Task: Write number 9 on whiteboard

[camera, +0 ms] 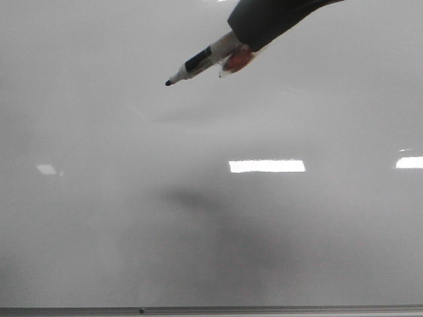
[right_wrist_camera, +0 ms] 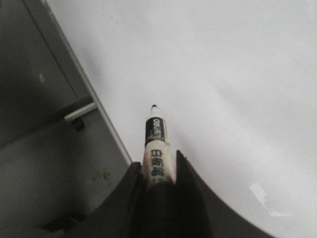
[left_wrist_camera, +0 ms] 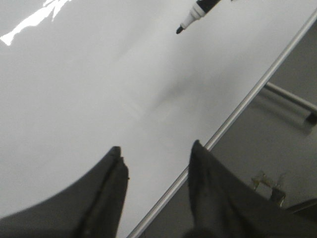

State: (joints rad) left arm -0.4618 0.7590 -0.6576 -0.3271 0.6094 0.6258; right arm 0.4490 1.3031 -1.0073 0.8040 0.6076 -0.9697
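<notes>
Right wrist view: right end effector (right_wrist_camera: 157, 173) grips marker (right_wrist_camera: 155, 134) | front: whiteboard (camera: 99, 231) blank

one whiteboard (camera: 99, 231), one marker (camera: 198, 63), two end effectors

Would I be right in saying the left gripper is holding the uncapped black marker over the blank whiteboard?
Not quite: the right gripper holds the uncapped marker over the blank whiteboard, as the right wrist view shows. The left gripper is open and empty.
</notes>
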